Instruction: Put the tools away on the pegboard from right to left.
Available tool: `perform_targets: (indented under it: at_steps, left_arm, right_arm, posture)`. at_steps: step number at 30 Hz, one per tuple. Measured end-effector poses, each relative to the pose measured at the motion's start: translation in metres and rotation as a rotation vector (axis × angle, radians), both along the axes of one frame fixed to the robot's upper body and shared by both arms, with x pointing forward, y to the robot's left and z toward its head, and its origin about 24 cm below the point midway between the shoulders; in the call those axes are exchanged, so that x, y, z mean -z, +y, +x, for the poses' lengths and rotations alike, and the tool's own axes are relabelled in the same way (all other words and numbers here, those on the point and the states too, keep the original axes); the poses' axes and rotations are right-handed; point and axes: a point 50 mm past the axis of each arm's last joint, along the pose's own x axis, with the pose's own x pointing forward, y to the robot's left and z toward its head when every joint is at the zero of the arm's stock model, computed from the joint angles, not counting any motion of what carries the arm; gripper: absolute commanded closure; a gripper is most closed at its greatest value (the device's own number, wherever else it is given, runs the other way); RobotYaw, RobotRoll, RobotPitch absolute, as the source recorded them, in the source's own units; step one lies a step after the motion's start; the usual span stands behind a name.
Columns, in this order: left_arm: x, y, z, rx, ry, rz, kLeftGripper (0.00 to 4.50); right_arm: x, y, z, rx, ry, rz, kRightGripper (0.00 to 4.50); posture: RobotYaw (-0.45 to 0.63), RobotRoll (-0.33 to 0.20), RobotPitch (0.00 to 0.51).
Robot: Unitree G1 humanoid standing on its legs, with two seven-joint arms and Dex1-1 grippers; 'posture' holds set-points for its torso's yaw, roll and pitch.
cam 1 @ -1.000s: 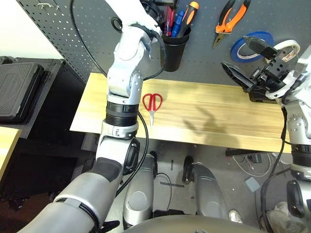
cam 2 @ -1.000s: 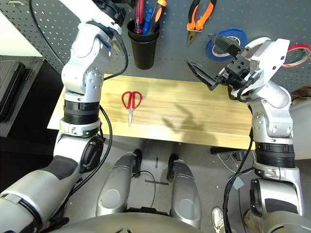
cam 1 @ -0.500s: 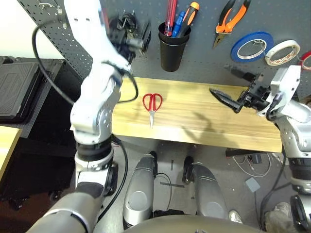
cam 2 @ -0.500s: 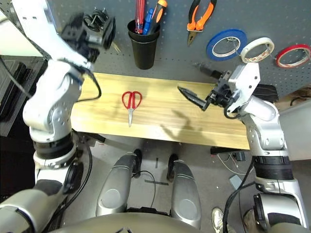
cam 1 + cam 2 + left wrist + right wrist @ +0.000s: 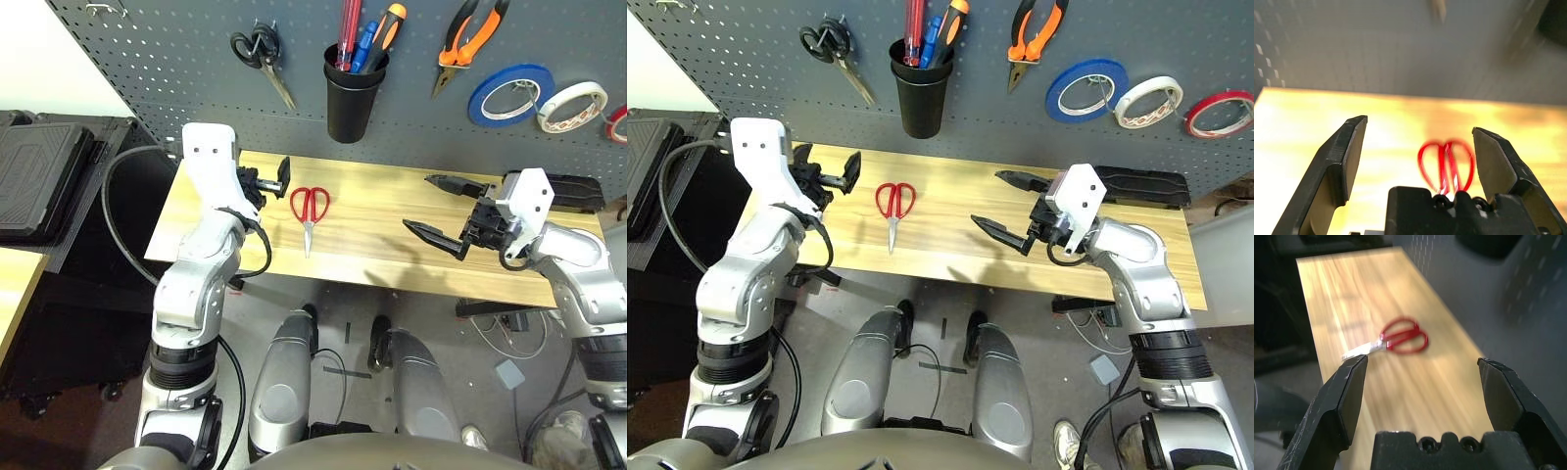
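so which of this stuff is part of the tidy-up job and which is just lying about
Job:
- red scissors, flat on the table
- pliers, on the pegboard
- red screwdriver, in the cup
- red tape ring, on the pegboard
- black scissors, hung on the pegboard

Just there:
- blue tape
- white tape
- black case beside the table

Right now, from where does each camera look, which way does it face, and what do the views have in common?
Left eye and right eye views: on the head, facing forward and down at the table and pegboard; both silver arms show, with the left gripper and right gripper open.
Left wrist view: on the left wrist, looking along its open fingers at the red scissors.
Right wrist view: on the right wrist, looking between its fingers along the table.
Shared: every view shows the red scissors lying on the table.
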Motion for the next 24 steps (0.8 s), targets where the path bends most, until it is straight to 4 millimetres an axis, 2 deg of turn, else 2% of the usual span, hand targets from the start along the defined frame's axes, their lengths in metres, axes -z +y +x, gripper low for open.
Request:
perform_targets:
  at_steps: [6, 14, 19, 24]
  left_arm:
    - [0.021, -0.006, 0.015, -0.004, 0.082, 0.007, 0.04]
    - [0.053, -0.006, 0.031, 0.009, 0.16, 0.065, 0.04]
    - [0.064, -0.007, 0.047, 0.01, 0.186, 0.099, 0.04]
    - [0.071, -0.007, 0.064, -0.008, 0.196, 0.105, 0.04]
  right_arm:
    - [0.02, 0.01, 0.004, 0.065, 0.085, -0.067, 0.0]
    - [0.048, 0.032, 0.017, 0.127, 0.147, -0.104, 0.0]
    - [0.062, 0.054, 0.026, 0.134, 0.165, -0.117, 0.0]
    - [0.069, 0.059, 0.03, 0.16, 0.168, -0.14, 0.0]
  posture:
    - [0.21, 0.0, 0.32]
    - [0.2, 0.0, 0.33]
    - [0.2, 0.0, 0.331]
    - [0.2, 0.0, 0.332]
